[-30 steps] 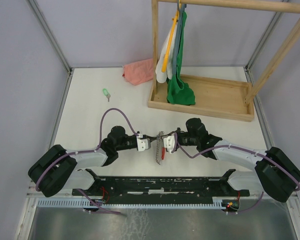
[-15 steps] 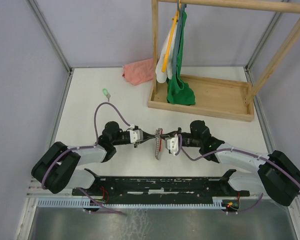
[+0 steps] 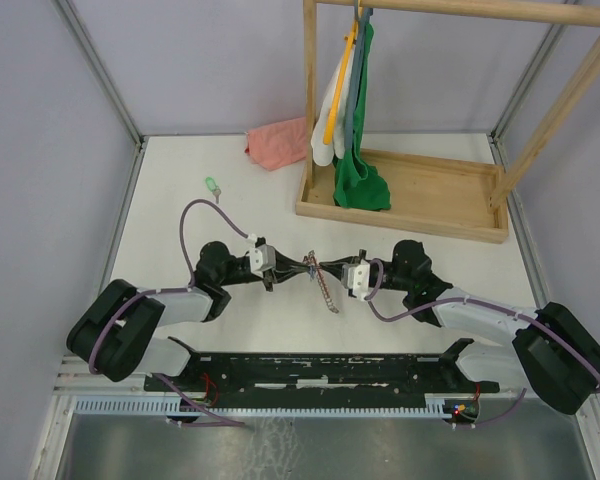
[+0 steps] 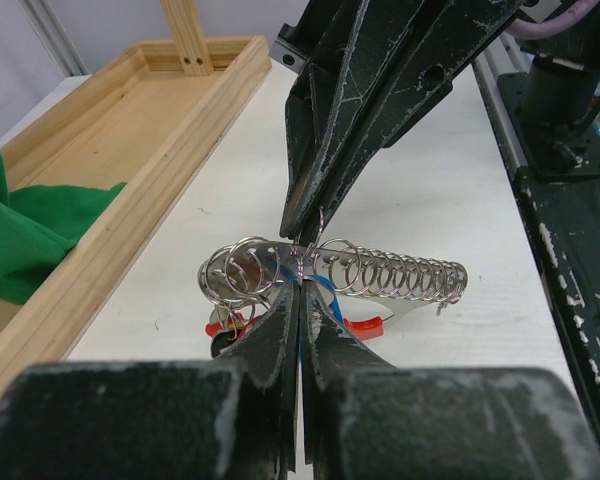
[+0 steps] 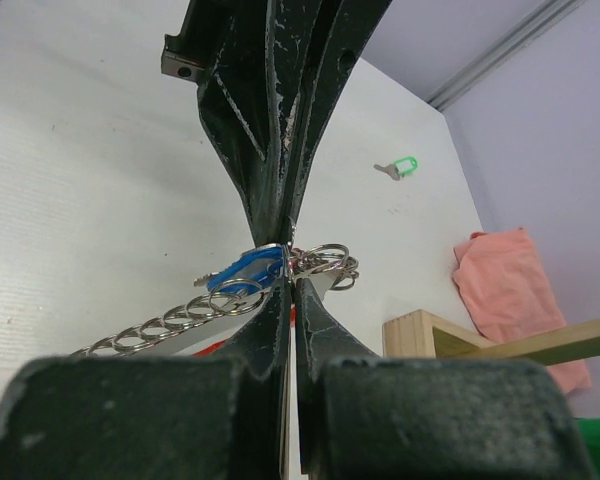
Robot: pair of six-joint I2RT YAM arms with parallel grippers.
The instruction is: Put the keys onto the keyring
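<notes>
The left gripper [image 3: 298, 268] is pinched tight on the little blue-headed silver key [image 5: 242, 270]. The right gripper [image 3: 326, 268] is pinched on the silvery metal keyring with red strap [image 4: 380, 275], tip to tip. The thin wire might slip out and drop.

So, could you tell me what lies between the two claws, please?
The keyring, with the blue key at its rings, pinched by left claw and right claw; both wrist views show it.
</notes>
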